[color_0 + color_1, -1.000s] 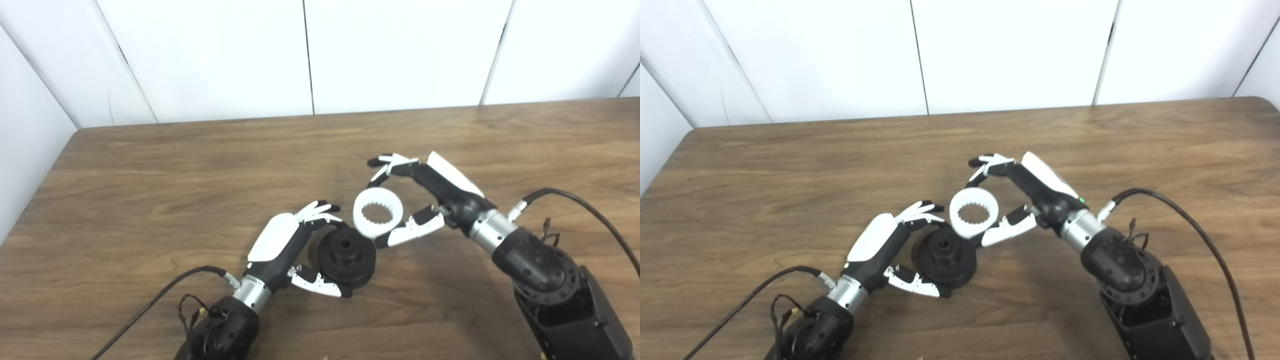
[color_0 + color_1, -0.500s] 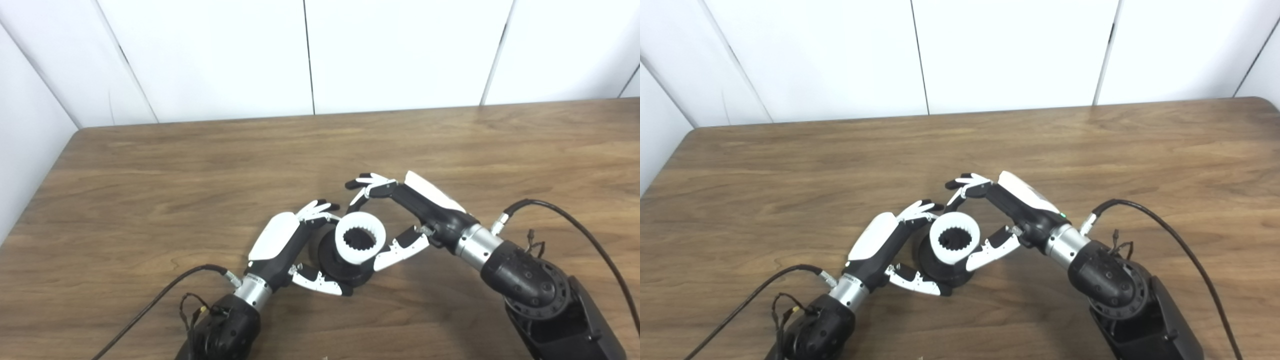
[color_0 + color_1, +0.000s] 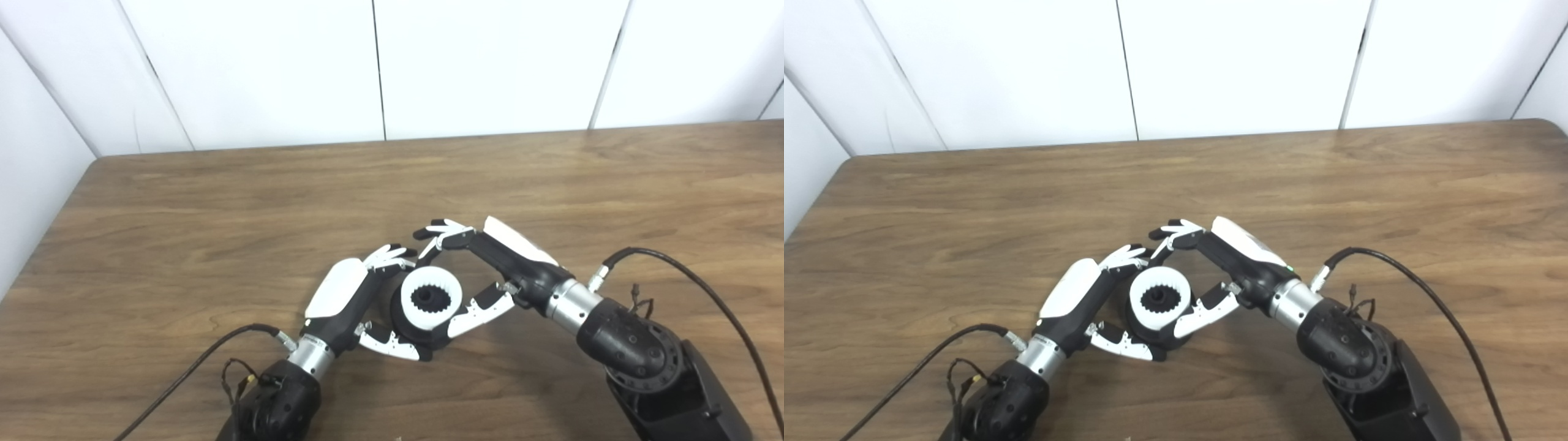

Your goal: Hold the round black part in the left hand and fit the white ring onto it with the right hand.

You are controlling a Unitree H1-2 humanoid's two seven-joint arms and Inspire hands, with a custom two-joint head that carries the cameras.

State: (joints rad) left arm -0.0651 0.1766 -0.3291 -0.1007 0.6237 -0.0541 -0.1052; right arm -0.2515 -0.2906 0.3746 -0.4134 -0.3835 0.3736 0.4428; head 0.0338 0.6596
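The round black part (image 3: 422, 335) sits on the wooden table near the front centre. My left hand (image 3: 358, 300) is shut on it, fingers behind it and thumb in front. The white toothed ring (image 3: 431, 299) lies over the top of the black part, with the part's black hub showing through its hole. My right hand (image 3: 490, 269) is shut on the white ring, fingers over its far side and thumb at its near right. The same shows in the right eye view, ring (image 3: 1159, 299) on part, between left hand (image 3: 1084, 300) and right hand (image 3: 1225, 263).
The wooden table (image 3: 184, 214) has its left edge and back edge against white wall panels. Black cables (image 3: 704, 275) run from both wrists along the table. The right forearm (image 3: 643, 361) lies low at the front right.
My right hand has carried the white ring down and to the left, from beside the black part to over its top. The left hand has stayed on the black part.
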